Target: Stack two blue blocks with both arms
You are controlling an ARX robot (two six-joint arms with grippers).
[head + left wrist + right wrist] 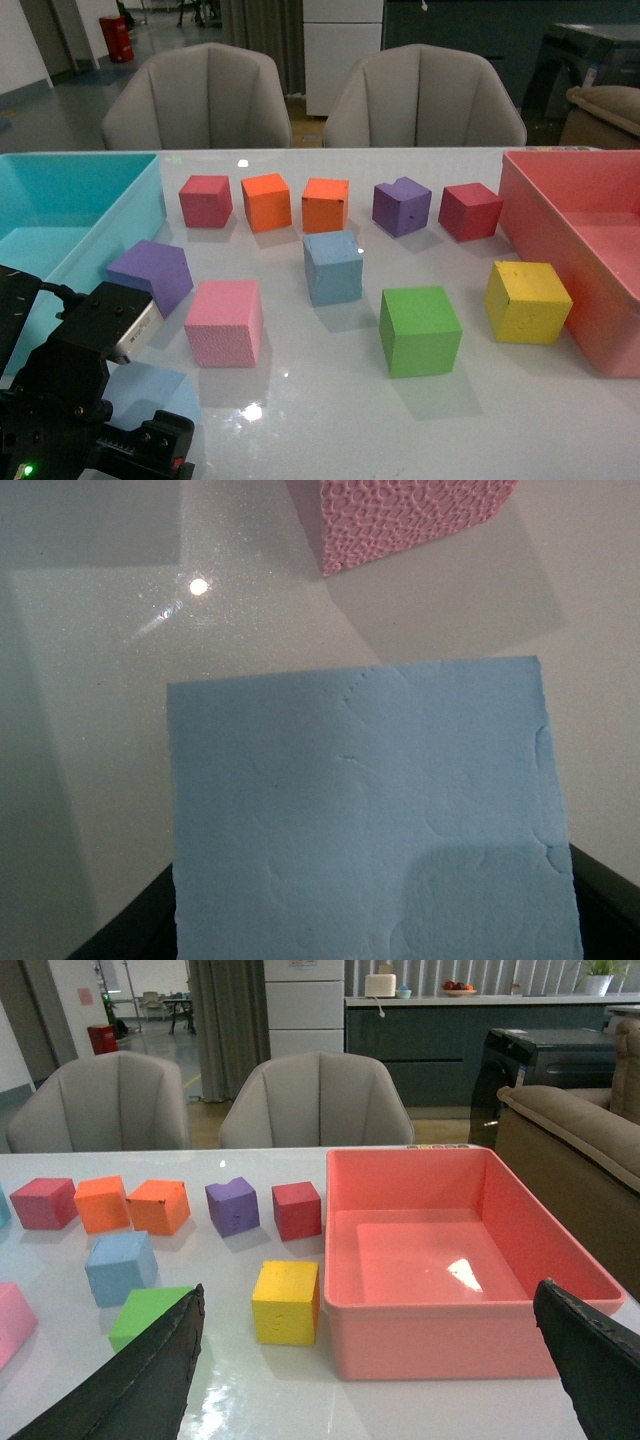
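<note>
One blue block [333, 266] stands free in the middle of the white table; it also shows in the right wrist view [120, 1265]. The second blue block [152, 392] lies at the front left, partly hidden under my left arm. My left gripper [370, 920] is closing around this block [360, 810], which fills the left wrist view, low over the table. In the front view the left gripper [120, 395] sits at the bottom left corner. My right gripper [370, 1370] is open and empty, over the table's front right, and is out of the front view.
A teal bin [60, 215] stands at the left and a pink bin [590, 230] at the right. A pink cube [225, 322] and a purple cube [152, 272] are close to my left gripper. Green [420, 330] and yellow [527, 302] cubes stand front right; several cubes line the back.
</note>
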